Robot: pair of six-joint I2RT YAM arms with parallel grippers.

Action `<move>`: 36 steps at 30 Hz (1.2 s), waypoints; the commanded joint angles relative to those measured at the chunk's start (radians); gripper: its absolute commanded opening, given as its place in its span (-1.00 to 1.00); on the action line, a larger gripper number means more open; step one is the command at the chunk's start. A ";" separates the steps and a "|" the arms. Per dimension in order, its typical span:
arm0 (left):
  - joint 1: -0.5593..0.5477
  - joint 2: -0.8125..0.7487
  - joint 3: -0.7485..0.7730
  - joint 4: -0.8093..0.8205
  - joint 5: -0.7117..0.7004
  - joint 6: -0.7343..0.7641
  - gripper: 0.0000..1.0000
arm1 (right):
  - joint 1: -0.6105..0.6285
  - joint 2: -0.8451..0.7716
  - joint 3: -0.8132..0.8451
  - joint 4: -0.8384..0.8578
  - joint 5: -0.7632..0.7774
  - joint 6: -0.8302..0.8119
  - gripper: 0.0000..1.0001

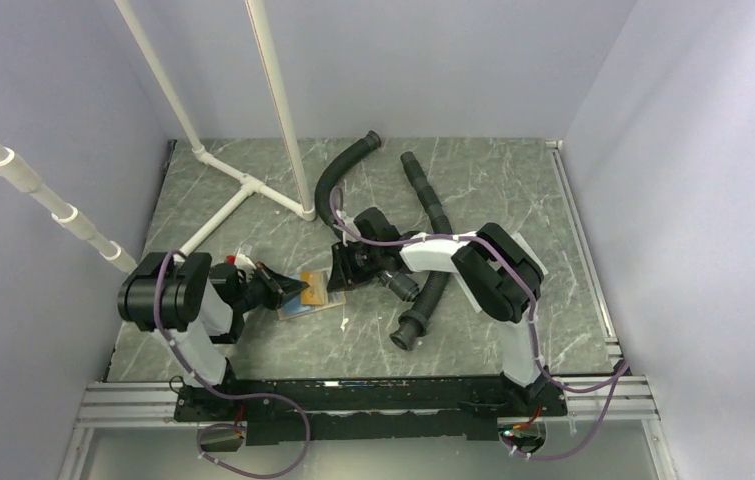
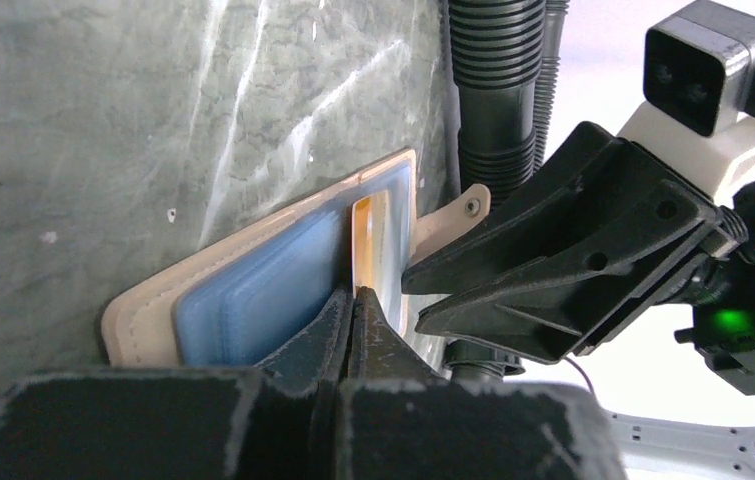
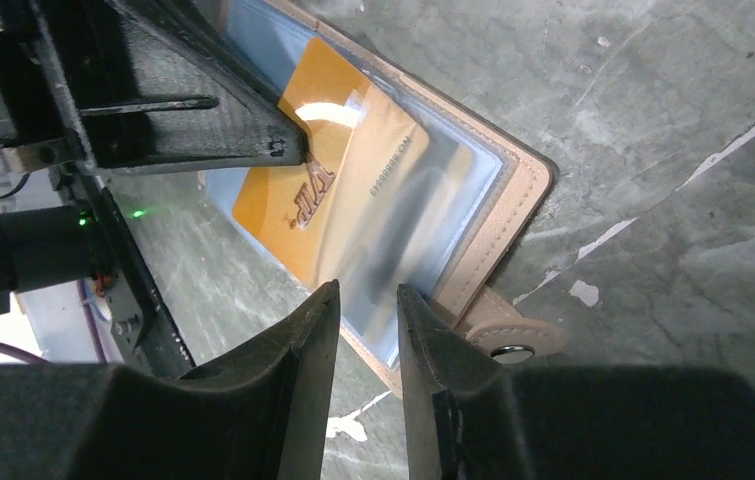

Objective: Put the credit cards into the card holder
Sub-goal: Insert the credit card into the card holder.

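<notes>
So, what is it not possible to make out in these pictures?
Top view: card holder too small, partly covered by left gripper and right gripper.
Right wrist view: orange card blurred at its near end; left gripper covers one corner.
Left wrist view: whether the shut left jaws pinch anything, hidden by their own tips.

Built of black joints, white links, purple cables (green light at the wrist) and wedge-shaped fingers.

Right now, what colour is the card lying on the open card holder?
The card is orange-yellow, clearest in right wrist view.
</notes>
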 commanded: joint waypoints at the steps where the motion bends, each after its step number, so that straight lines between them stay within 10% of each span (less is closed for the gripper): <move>1: -0.010 -0.143 0.006 -0.314 -0.061 0.127 -1.00 | 0.039 0.021 -0.022 -0.209 0.237 -0.062 -0.35; 11: -0.011 -0.262 0.026 -0.469 -0.068 0.196 -1.00 | 0.174 0.057 0.038 -0.287 0.543 -0.074 -0.50; 20: -0.030 -0.260 -0.055 -0.260 -0.141 0.197 -0.99 | 0.187 0.080 0.047 -0.243 0.434 -0.062 -0.68; 27: -0.057 -0.388 -0.023 -0.409 -0.198 0.241 -1.00 | 0.185 0.079 0.049 -0.232 0.406 -0.055 -0.71; 36: -0.061 -0.182 -0.087 -0.049 -0.157 0.099 -1.00 | 0.185 0.077 0.037 -0.198 0.321 -0.023 -0.73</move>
